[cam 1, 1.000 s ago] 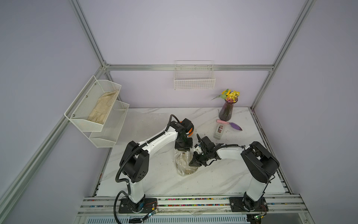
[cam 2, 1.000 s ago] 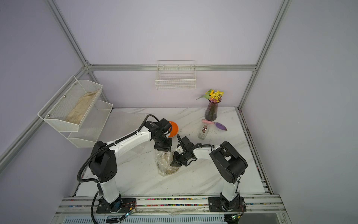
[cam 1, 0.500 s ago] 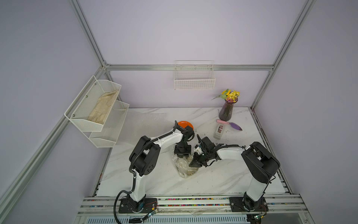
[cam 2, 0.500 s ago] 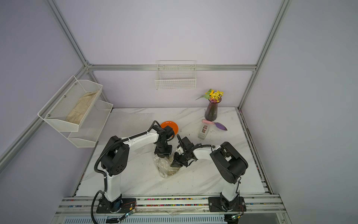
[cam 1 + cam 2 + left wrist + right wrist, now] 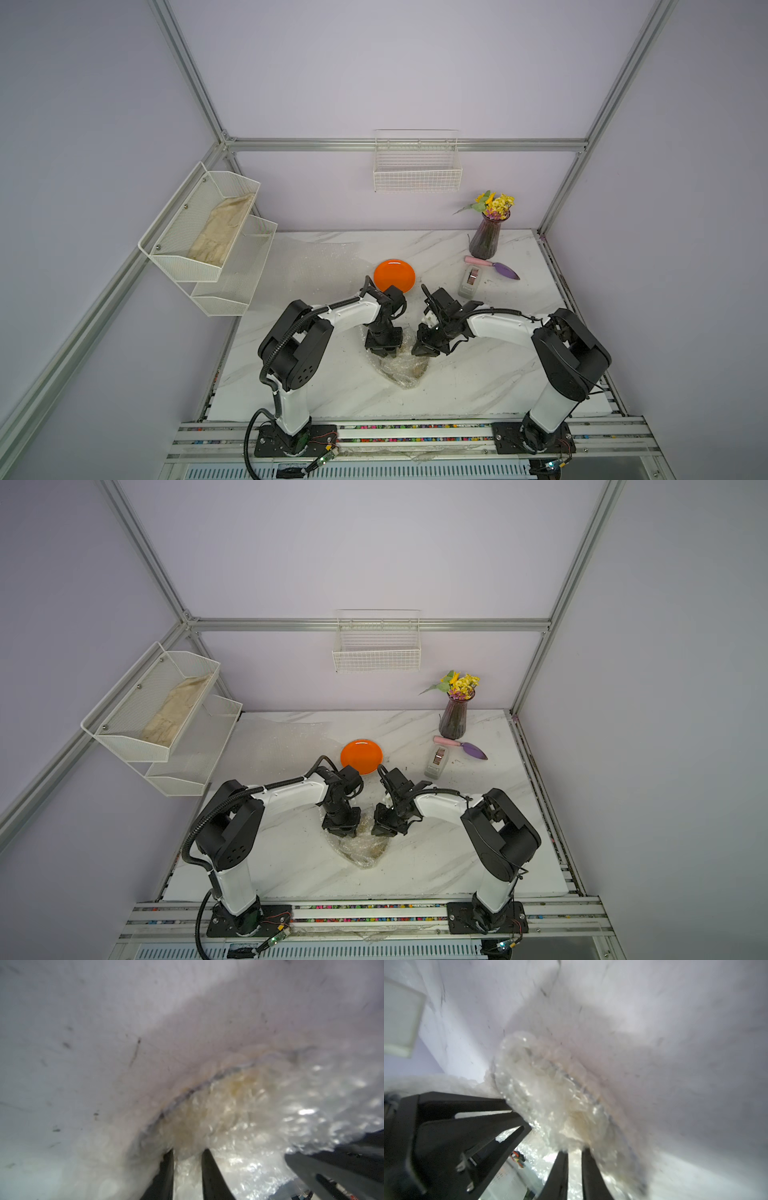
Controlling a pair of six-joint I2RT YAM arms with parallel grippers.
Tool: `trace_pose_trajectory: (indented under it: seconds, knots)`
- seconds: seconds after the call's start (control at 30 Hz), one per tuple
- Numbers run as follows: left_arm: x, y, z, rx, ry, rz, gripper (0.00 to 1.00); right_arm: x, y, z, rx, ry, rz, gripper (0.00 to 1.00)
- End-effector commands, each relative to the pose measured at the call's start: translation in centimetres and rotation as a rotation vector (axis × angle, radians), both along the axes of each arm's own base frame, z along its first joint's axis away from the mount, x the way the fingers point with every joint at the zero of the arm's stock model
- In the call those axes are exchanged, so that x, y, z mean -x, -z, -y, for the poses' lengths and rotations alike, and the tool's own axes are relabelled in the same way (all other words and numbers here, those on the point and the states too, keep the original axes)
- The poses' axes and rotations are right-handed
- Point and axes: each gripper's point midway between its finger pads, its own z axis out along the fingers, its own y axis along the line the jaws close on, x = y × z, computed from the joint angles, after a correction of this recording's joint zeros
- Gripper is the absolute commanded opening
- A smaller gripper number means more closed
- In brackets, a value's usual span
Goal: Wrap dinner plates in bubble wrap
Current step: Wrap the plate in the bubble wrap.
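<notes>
A crumpled bundle of bubble wrap (image 5: 405, 369) (image 5: 365, 850) lies mid-table, and a yellowish plate (image 5: 239, 1088) (image 5: 583, 1124) with a dark rim line shows through it. My left gripper (image 5: 384, 352) (image 5: 187, 1151) points down at the bundle's back edge, its fingers (image 5: 209, 1174) closed on a fold of wrap. Right beside it, my right gripper (image 5: 426, 352) (image 5: 574, 1150) touches the same edge with its jaws a narrow gap apart. A bare orange plate (image 5: 394, 275) (image 5: 360, 756) sits behind both grippers. A flat bubble wrap sheet (image 5: 316, 266) lies at the back left.
A grey tape dispenser (image 5: 471, 281), a pink-handled purple trowel (image 5: 494, 266) and a vase of flowers (image 5: 485, 241) stand at the back right. A tiered white rack (image 5: 216, 266) holding beige cloth overhangs the left edge. A wire basket (image 5: 417, 170) hangs on the back wall.
My left arm has folded back toward its base, uncovering the orange plate, while its gripper stays at the bundle. The right jaws have parted slightly.
</notes>
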Motion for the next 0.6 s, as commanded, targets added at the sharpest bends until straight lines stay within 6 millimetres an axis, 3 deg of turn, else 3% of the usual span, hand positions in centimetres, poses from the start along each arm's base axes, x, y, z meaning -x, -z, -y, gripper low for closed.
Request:
trace_pose_trajectory:
  seconds: [0.0,0.13,0.27,0.3,0.43,0.57]
  knots:
    - [1.7,2.1,-1.4,-0.060,0.017,-0.056,0.24,0.1,-1.2,2.1,0.103,0.041,0.013,0.15]
    - [1.6,2.0,-1.2,-0.053,0.019,-0.051,0.24,-1.3,-4.2,-4.0,-0.279,0.055,0.017,0.05]
    - [1.4,1.8,-1.0,-0.044,0.019,-0.045,0.24,-0.6,-2.7,-5.5,-0.345,0.029,-0.065,0.04]
    - [1.4,1.7,-0.9,-0.042,0.020,-0.042,0.24,-0.1,-1.6,-5.2,-0.328,0.030,-0.102,0.04]
    - [0.8,0.3,0.0,0.007,0.023,-0.015,0.24,3.7,4.5,0.0,-0.021,0.018,-0.230,0.02]
    - [1.8,-3.1,2.0,0.153,0.056,-0.007,0.25,4.4,7.3,2.9,0.092,0.061,-0.258,0.00]
